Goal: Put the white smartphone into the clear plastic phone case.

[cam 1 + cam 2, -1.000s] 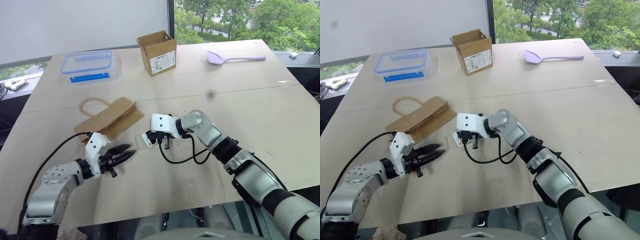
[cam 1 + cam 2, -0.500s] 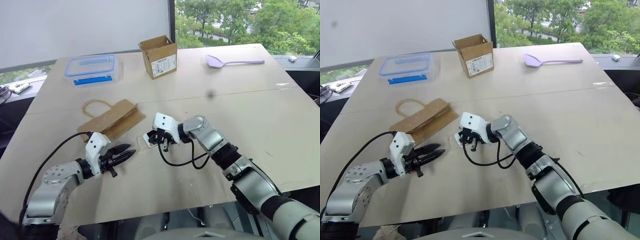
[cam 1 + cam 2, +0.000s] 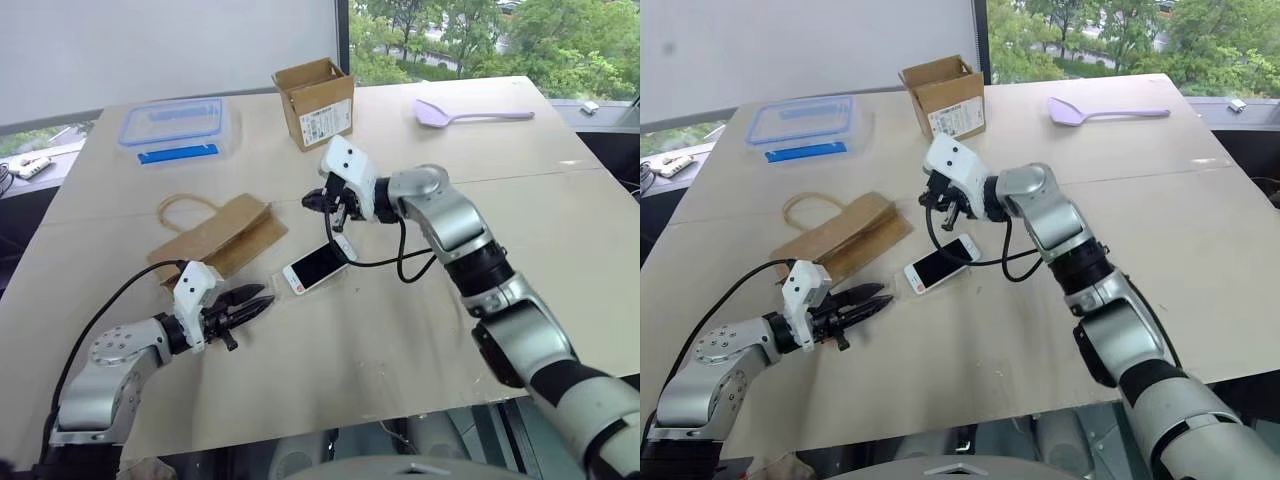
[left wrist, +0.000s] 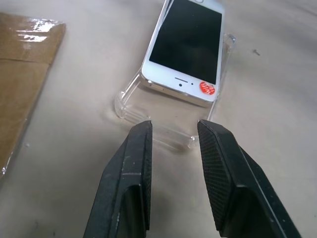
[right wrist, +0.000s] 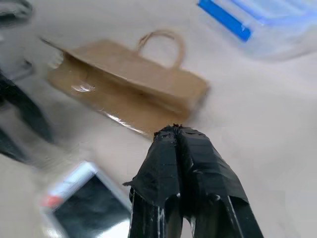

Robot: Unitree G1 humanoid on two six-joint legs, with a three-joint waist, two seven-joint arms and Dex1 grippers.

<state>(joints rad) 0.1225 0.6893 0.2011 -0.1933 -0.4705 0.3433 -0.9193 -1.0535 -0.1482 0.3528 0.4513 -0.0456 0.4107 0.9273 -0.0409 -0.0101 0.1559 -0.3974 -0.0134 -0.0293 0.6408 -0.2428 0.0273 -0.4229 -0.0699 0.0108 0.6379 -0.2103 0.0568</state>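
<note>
Two task items, catalogued together: white smartphone, screen up, lying on the clear plastic phone case on the counter, just beside the near corner of the brown paper bag. In the left wrist view the phone sits askew and only partly over the shell; the near end of the case juts out bare past the phone's earpiece end, so it does not look seated inside the rim. A red dot sticker marks the phone's top bezel.

Step in hand, as judged: seating the phone. Next move likely calls for sliding or pressing the phone square into the shell while the case is kept from skating on the smooth counter.

Left hand: low over the counter, fingers part-spread with a gap between them, gripping nothing, tips just short of the case's bare end.

Right hand: raised above the counter beyond the phone, fingers pressed together, empty.

Containers:
- Cardboard box, far side, top flaps open, printed label on one face; contents cannot be seen.
- Clear food box with blue lid, far left, shut; looks empty.
- Paper bag, flat on its side, rope handle out; contents unknown.

Also present: lilac plastic spoon, far right, well apart.
</note>
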